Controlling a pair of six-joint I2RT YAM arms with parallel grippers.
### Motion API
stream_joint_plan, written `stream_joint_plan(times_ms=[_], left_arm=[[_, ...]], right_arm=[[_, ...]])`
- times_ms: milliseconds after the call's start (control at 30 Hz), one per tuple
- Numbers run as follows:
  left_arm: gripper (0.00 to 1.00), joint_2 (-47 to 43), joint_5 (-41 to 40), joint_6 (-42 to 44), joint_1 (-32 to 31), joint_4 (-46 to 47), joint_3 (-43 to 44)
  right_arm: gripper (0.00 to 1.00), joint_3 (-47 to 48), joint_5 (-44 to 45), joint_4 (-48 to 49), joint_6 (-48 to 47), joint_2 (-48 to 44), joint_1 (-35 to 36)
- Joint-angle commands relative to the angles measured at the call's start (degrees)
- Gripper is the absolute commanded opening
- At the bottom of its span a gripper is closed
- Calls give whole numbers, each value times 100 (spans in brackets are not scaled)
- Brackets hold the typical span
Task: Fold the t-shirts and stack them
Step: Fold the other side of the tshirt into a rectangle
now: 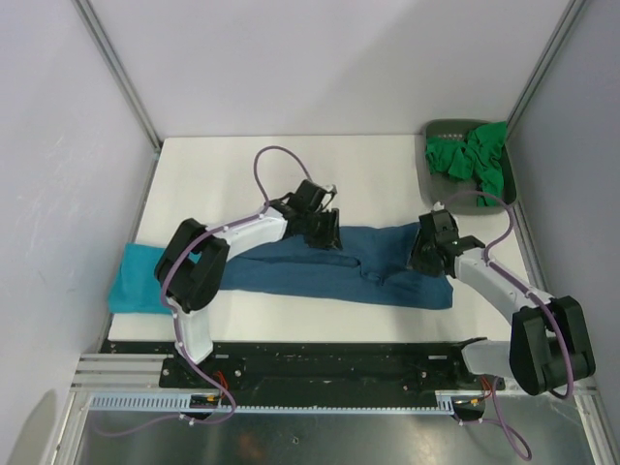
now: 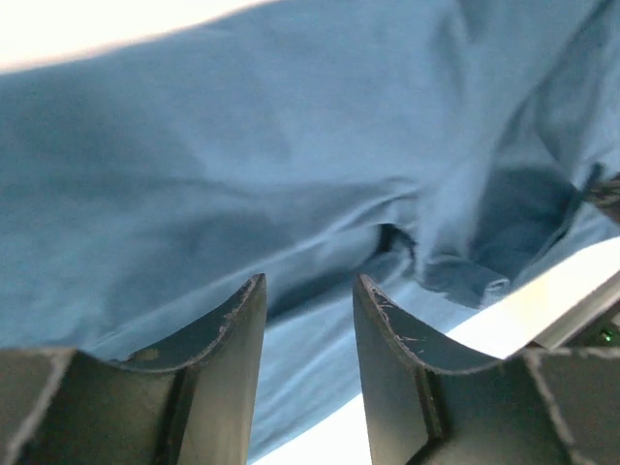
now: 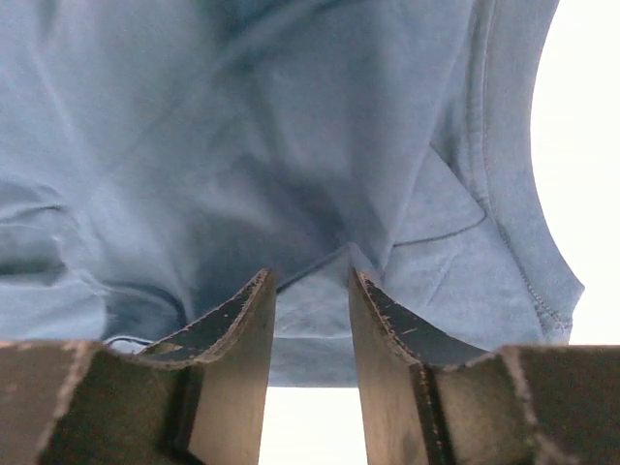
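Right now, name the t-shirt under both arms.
The dark steel-blue t-shirt, spread centrally; the turquoise one lies at the left edge, green ones bunched in the tray.

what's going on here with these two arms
Two robot arms are working on a dark blue t-shirt that lies in a long strip across the table. The left end effector is over its far edge near the middle and the right end effector over its right end, both with fingers apart and no cloth pinched. A turquoise shirt lies at the table's left edge, and green shirts sit bunched in a grey tray at the far right corner.
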Motion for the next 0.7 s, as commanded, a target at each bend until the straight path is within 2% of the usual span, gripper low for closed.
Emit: stream_joint_plan(times_ms=[0,267,400,533,667], left_arm=[[46,-10,244,20,-372,81,389],[45,430,338,-114,-891,77,955],[45,617,395,-166,-1110,76,1111],[44,711,420,-211,-1280,80,1046],[41,810,312,-205,-1367,73,885]], right_arm=[[38,-267,48,-10,119,-72,107],[30,-1142,-205,-313,841,-1324,871],[29,-1482,-234,-365,1064,-1688,1024],[28,-1300,-266,-524,1103,-2039,1014],[28,-839,108,-793,1096,-2265,936]])
